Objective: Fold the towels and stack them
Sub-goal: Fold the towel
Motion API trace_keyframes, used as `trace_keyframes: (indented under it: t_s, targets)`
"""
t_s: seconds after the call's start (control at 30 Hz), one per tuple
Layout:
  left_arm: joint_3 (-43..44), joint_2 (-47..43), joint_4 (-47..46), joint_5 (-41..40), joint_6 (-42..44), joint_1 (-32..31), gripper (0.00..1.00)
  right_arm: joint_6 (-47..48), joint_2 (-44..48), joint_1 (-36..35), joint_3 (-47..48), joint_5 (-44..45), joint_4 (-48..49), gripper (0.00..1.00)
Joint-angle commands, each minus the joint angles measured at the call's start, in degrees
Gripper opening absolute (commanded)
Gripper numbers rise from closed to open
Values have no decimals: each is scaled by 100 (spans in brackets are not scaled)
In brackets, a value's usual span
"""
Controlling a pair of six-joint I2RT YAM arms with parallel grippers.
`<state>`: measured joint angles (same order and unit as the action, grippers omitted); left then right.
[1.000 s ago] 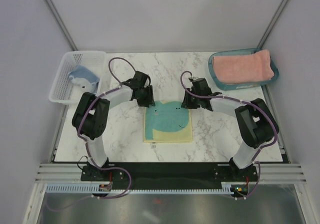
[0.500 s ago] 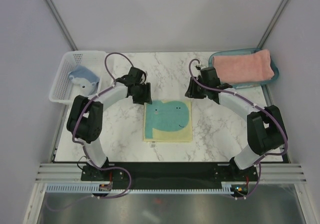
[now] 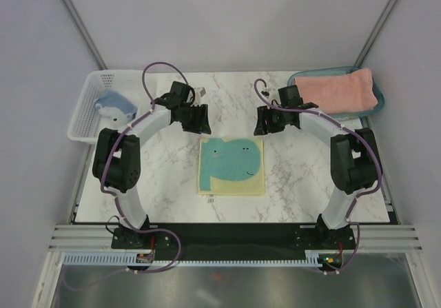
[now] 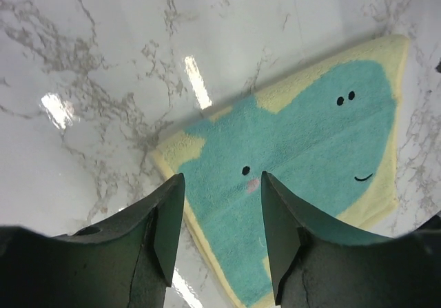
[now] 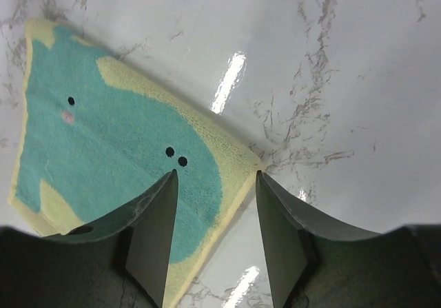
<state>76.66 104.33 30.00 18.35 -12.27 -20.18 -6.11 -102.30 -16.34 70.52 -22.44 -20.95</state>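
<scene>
The pale-yellow towel with the teal face patch [image 3: 231, 165] lies flat in the middle of the marble table. My left gripper [image 3: 199, 120] hangs open above its far left corner, nothing between the fingers; the wrist view looks down on the towel [image 4: 296, 170] past the gripper [image 4: 222, 184]. My right gripper [image 3: 264, 123] hangs open above the far right corner, with the same towel [image 5: 117, 149] under the gripper [image 5: 215, 180]. The salmon-pink towel [image 3: 337, 91] lies folded in the teal tray [image 3: 303, 115]. The grey-blue towel [image 3: 114, 105] sits in the white basket [image 3: 86, 115].
The white basket stands at the far left of the table, the teal tray at the far right. Grey walls and metal posts close in the table's sides. Purple cables loop over both arms.
Both grippers have lifted off the yellow towel's far corners and moved away toward the back; their jaws have widened. The towel now lies flat and released.
</scene>
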Motion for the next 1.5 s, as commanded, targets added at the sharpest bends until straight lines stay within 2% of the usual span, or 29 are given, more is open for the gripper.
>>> trace_keyframes:
  t_s: [0.0,0.07,0.33,0.53,0.73,0.87,0.93,1.07,1.13,1.17,1.27,1.3,1.4,1.47]
  targets:
    - [349,437,-126,1282,884,260,56,865,-351,95,348,-875,-356,57]
    - [376,587,-108,1705,1112,348,55,1032,-580,218,453,-1095,-445,55]
    - [393,1123,58,2129,1859,436,55,1367,-1177,474,875,-1578,-814,54]
    - [516,1361,217,2076,2027,515,52,1472,-1406,491,928,-1905,-832,51]
    - [604,1449,252,1804,2062,516,48,1464,-1626,500,972,-1808,-849,43]
    - [806,1222,235,1393,1580,516,57,1175,-1600,500,1034,-1545,-841,41]
    - [920,827,217,1268,1125,524,59,850,-1486,500,1113,-1115,-841,43]
    - [895,-157,208,-204,341,516,68,-597,-916,509,1008,0,-744,44]
    - [667,-832,321,-689,-124,524,71,-1039,-468,500,719,432,-718,44]
    - [570,-1053,418,-753,-300,516,69,-1563,-144,500,569,564,-691,42]
    - [-307,-1967,613,-754,-845,446,60,-2121,428,465,-229,889,-638,34]
    - [-962,-2204,552,-736,-1117,263,59,-2453,900,439,-754,1012,-586,34]
    - [-2106,-3066,533,-921,-1521,-273,55,-2781,1867,53,-1757,1539,-506,35]
    - [-2593,-3557,437,-859,-1751,-477,52,-3132,2292,-386,-2198,1768,-507,34]
